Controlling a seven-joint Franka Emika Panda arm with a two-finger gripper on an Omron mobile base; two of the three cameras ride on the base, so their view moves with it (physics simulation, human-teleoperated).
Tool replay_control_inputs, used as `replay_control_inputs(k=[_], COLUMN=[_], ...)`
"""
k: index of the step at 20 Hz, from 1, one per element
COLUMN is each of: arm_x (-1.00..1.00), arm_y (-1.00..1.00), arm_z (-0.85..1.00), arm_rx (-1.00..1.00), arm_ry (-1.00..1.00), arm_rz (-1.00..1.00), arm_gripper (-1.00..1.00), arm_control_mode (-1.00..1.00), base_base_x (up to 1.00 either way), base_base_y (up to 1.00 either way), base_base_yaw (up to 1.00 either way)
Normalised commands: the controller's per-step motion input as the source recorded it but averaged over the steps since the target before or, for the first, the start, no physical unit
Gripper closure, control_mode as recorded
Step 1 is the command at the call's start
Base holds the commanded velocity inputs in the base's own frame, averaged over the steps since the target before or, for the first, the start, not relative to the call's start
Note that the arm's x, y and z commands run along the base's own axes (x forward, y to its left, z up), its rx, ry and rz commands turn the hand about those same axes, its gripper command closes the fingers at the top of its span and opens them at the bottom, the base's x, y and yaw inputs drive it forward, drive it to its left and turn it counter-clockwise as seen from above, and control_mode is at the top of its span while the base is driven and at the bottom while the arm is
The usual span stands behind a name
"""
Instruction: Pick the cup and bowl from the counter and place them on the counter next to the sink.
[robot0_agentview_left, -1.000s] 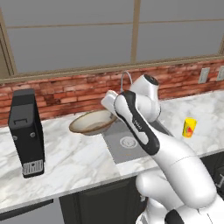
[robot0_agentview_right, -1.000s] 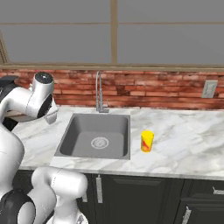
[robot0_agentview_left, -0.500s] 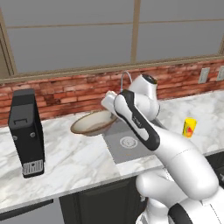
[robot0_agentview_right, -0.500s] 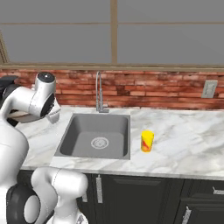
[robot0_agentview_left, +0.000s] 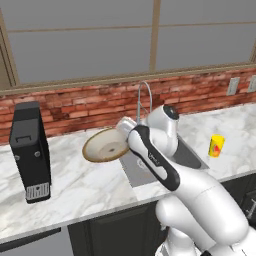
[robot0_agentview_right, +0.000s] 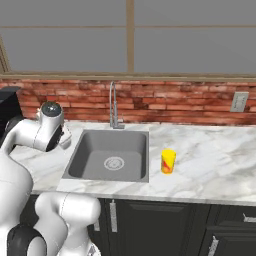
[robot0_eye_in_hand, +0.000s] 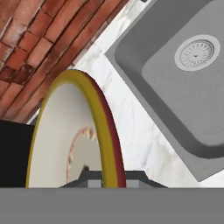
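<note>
My gripper (robot0_agentview_left: 125, 132) is shut on the rim of the bowl (robot0_agentview_left: 105, 146), a wide tan bowl held tilted just above the counter (robot0_agentview_left: 75, 185), left of the sink (robot0_agentview_left: 136, 169). In the hand view the bowl (robot0_eye_in_hand: 65, 131) stands on edge between the fingertips of the gripper (robot0_eye_in_hand: 107, 178), with white marble below it and the grey sink (robot0_eye_in_hand: 175, 83) to its right. The yellow cup (robot0_agentview_left: 216, 145) with a red mark stands upright on the marble on the sink's other side. The right base view shows the cup (robot0_agentview_right: 168, 161) close to the basin (robot0_agentview_right: 90, 150).
A black coffee machine (robot0_agentview_left: 31, 150) stands on the counter to the left of the bowl. The thin curved faucet (robot0_agentview_right: 113, 105) rises behind the sink against the brick wall. Open marble (robot0_agentview_right: 215, 165) stretches right of the cup.
The bowl stays in the gripper's hold and has sunk a little toward the counter left of the sink. The cup has not moved.
</note>
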Motion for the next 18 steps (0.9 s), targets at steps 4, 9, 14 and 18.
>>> replay_control_inputs(k=[4, 9, 14, 18], arm_x=[0.14, 0.21, 0.09, 0.09], arm_y=[0.00, 0.06, 0.15, 0.15], arm_z=[-0.06, -0.15, -0.01, 0.00], arm_rx=[0.00, 0.00, 0.00, 0.00], arm_ry=[-0.25, -0.06, 0.10, 0.14], arm_rz=[0.00, 0.00, 0.00, 0.00], arm_gripper=[1.00, 1.00, 1.00, 1.00], arm_control_mode=[-1.00, -1.00, -1.00, -1.00], base_base_x=[0.00, 0.00, 0.00, 0.00], base_base_y=[0.00, 0.00, 0.00, 0.00], base_base_yaw=[0.00, 0.00, 0.00, 0.00])
